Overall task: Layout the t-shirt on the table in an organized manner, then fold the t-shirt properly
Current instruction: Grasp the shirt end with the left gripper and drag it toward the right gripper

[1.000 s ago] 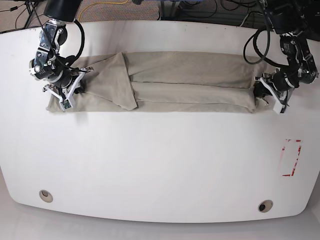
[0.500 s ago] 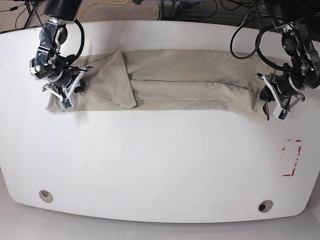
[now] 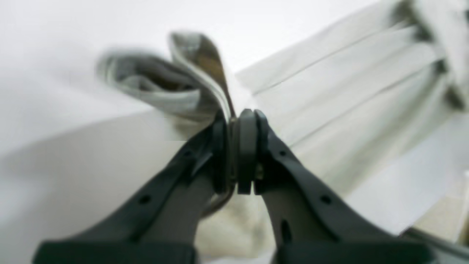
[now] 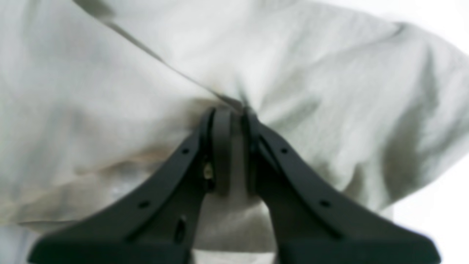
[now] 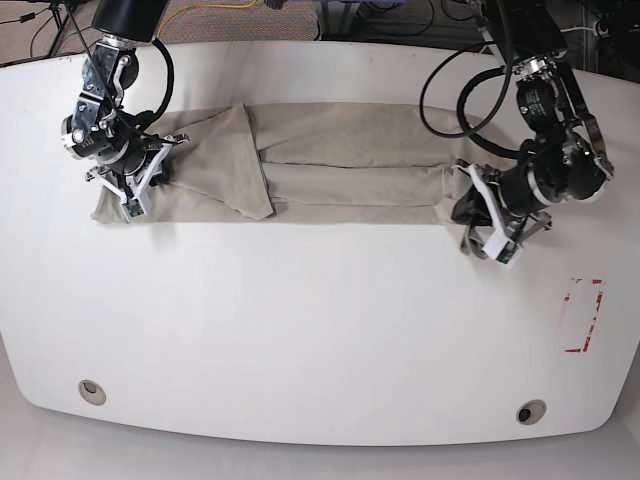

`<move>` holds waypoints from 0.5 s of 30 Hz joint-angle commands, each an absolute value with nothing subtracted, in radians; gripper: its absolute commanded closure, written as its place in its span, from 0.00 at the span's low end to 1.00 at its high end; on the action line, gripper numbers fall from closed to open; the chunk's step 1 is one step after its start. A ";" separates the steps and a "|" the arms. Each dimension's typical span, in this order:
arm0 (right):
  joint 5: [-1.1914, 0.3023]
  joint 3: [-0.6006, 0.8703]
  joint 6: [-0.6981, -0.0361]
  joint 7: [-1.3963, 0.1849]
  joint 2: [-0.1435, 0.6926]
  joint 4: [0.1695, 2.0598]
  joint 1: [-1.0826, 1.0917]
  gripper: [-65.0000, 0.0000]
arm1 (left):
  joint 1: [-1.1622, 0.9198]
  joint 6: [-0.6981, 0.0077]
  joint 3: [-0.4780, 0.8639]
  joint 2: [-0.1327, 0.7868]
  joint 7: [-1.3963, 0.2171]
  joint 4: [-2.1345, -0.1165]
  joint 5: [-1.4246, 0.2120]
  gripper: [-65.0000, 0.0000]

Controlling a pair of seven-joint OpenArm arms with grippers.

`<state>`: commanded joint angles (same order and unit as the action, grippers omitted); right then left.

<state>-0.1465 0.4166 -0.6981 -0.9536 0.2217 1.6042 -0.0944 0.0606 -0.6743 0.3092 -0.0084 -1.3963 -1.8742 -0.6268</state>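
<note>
The beige-grey t-shirt (image 5: 350,160) lies as a long folded band across the far half of the white table (image 5: 300,330). My left gripper (image 5: 468,215) is at the band's right end, shut on a lifted, doubled-over hem. The left wrist view shows the t-shirt (image 3: 348,84) pinched between the closed fingertips of the left gripper (image 3: 238,121). At the band's left end my right gripper (image 5: 135,195) presses down, shut on cloth. Up close, the t-shirt (image 4: 110,91) puckers where the right gripper (image 4: 234,112) bites it.
A red-outlined rectangle (image 5: 583,315) marks the table at the right. Two grey grommet holes (image 5: 91,391) (image 5: 530,411) sit near the front edge. Black cables hang behind the left arm at the back right.
My left gripper has carried the shirt's right end leftward and toward the front, shortening the band. The right gripper has stayed at the left end.
</note>
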 joint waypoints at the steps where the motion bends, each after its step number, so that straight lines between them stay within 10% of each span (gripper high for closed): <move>1: -0.147 0.417 -0.698 -0.954 0.222 1.604 -0.094 0.92 | 0.068 -0.671 0.298 -0.028 -1.396 -1.873 -0.621 0.99; 15: -0.147 0.417 -0.698 -0.954 0.219 1.604 -0.091 0.92 | 0.074 -0.671 0.145 -0.157 -1.376 -1.817 -0.503 0.99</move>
<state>-0.1465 0.4166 -0.6981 -0.9536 0.2186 1.6042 -0.0913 0.0744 -0.6713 0.1450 -0.1571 -1.3755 -1.8174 -0.5025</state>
